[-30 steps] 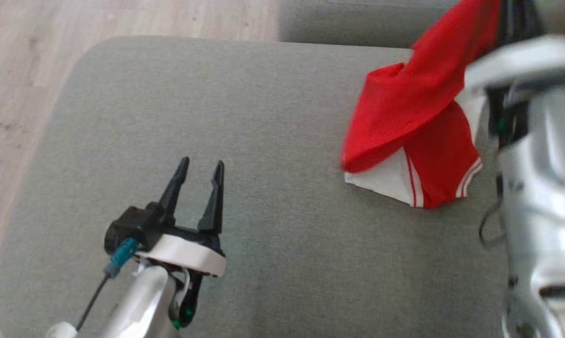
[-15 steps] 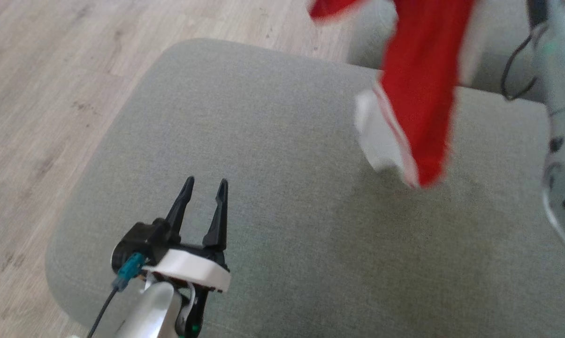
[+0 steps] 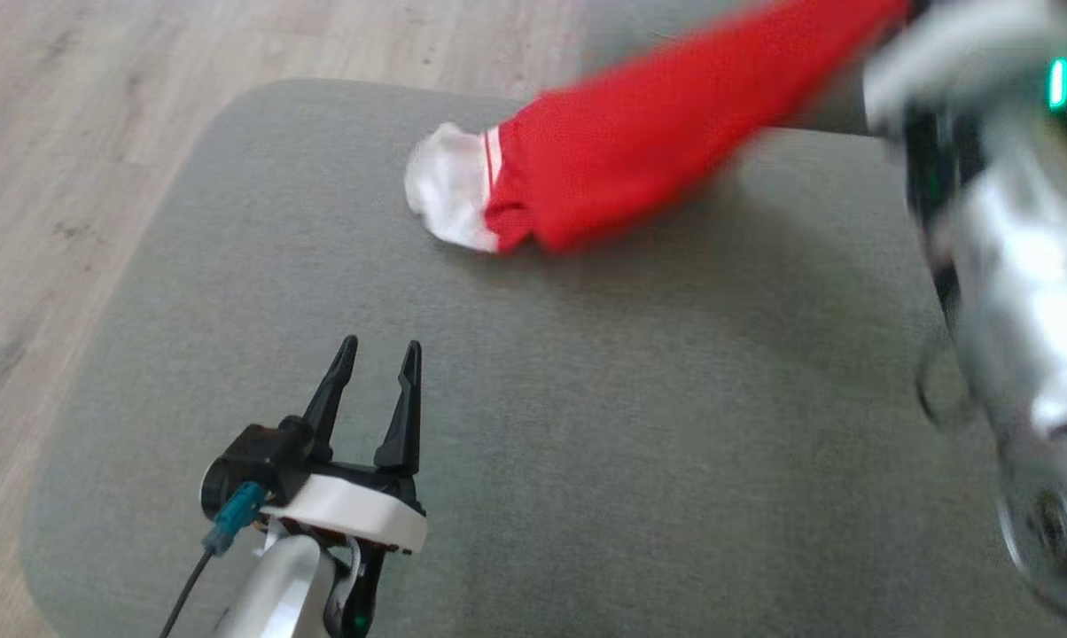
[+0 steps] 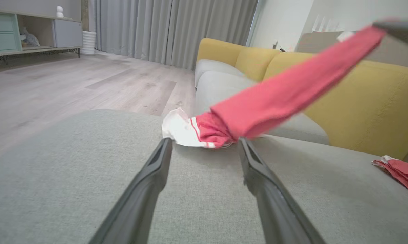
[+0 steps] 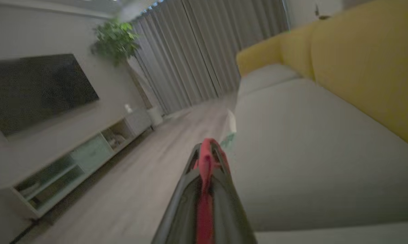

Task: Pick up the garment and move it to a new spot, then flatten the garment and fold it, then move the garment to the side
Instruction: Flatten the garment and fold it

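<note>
The garment [image 3: 640, 151] is red with a white, striped end. It stretches in a blurred band from the upper right down to the grey cushion [image 3: 587, 425], where its white end [image 3: 449, 190] touches. My right gripper [image 5: 207, 149] is shut on a bunched red fold of it, held up in the air. The right arm [image 3: 1012, 266] shows blurred at the right edge. My left gripper [image 3: 380, 346] hovers open over the near left of the cushion, apart from the garment. In the left wrist view the garment [image 4: 275, 98] hangs beyond the open left gripper [image 4: 204, 140].
Wooden floor [image 3: 73, 133] lies left of and beyond the cushion's rounded edge. A yellow sofa [image 4: 376, 101] with pale seat cushions stands behind. Another red cloth [image 4: 399, 169] lies at the cushion's right. A low TV cabinet [image 5: 72, 169] lines the far wall.
The head camera has shifted. The right arm has swung the hanging garment leftward, and its white end now rests farther left on the cushion. The left gripper stays open in place.
</note>
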Tool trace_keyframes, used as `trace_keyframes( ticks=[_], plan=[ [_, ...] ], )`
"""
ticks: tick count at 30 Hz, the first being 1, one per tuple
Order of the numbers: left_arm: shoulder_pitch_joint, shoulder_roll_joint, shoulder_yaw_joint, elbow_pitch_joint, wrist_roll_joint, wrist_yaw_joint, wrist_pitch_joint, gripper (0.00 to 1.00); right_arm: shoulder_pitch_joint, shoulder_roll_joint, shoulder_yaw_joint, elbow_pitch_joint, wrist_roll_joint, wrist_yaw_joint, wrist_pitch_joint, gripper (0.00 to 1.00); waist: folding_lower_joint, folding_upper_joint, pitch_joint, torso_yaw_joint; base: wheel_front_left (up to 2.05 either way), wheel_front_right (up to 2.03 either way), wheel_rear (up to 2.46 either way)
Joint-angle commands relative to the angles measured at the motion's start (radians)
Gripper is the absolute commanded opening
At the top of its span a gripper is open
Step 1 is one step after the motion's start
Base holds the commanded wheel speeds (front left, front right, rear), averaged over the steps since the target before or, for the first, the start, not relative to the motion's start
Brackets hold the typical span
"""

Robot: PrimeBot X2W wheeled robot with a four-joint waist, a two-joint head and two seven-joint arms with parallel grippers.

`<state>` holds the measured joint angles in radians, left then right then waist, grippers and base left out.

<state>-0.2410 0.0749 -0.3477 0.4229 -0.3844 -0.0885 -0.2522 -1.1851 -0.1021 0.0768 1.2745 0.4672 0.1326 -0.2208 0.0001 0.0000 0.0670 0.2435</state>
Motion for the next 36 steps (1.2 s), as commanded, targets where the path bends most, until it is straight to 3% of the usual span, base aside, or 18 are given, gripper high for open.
trace_keyframes(
  ticks=[1, 6, 7, 8, 14, 23, 27, 36],
  plan=[
    [-0.046, 0.003, 0.043, -0.03, 0.01, -0.001, -0.01, 1.0, 0.005, -0.017, 0.016, -0.024, -0.011, -0.002, -0.002, 0.0, -0.0001, 0.0, 0.016, -0.026, 0.0, 0.0, 0.0],
    [-0.064, 0.009, 0.044, -0.027, 0.024, -0.009, -0.01, 1.0, 0.174, -0.131, 0.002, 0.007, -0.081, -0.002, -0.02, 0.0, -0.0001, 0.0, 0.042, -0.073, 0.0, 0.0, 0.0],
    [-0.069, 0.01, 0.043, -0.027, 0.027, -0.01, -0.01, 1.0, 0.195, -0.148, -0.007, 0.01, -0.104, -0.002, -0.024, 0.45, -0.0001, 0.0, 0.046, -0.079, 0.0, 0.0, 0.0],
    [-0.074, 0.01, 0.045, -0.026, 0.028, -0.011, -0.01, 1.0, 0.211, -0.156, -0.021, 0.012, -0.122, -0.002, -0.027, 1.0, -0.0001, 0.0, 0.05, -0.084, 0.0, 0.0, 0.0],
    [-0.096, 0.01, 0.047, -0.02, 0.035, -0.017, -0.01, 1.0, 0.235, -0.13, -0.096, 0.012, -0.238, -0.002, -0.04, 1.0, -0.0001, 0.0, 0.061, -0.1, 0.0, 0.0, 0.0],
    [-0.085, 0.009, 0.062, -0.02, 0.042, -0.02, -0.01, 1.0, 0.394, 0.033, -0.215, -0.467, -0.439, -0.002, -0.041, 1.0, -0.0001, 0.0, 0.026, -0.119, 0.0, 0.0, 0.0],
    [-0.061, 0.01, 0.079, -0.033, 0.045, -0.014, -0.01, 1.0, 0.533, 0.051, -0.165, -0.69, -0.4, -0.002, -0.041, 1.0, -0.0001, 0.0, 0.009, -0.136, 0.0, 0.0, 0.0],
    [0.001, -0.001, 0.121, -0.072, 0.058, 0.003, -0.01, 1.0, 0.865, 0.052, -0.06, -0.96, -0.283, -0.002, -0.041, 1.0, -0.0001, 0.0, -0.009, -0.159, 0.0, 0.0, 0.0]
  ],
)
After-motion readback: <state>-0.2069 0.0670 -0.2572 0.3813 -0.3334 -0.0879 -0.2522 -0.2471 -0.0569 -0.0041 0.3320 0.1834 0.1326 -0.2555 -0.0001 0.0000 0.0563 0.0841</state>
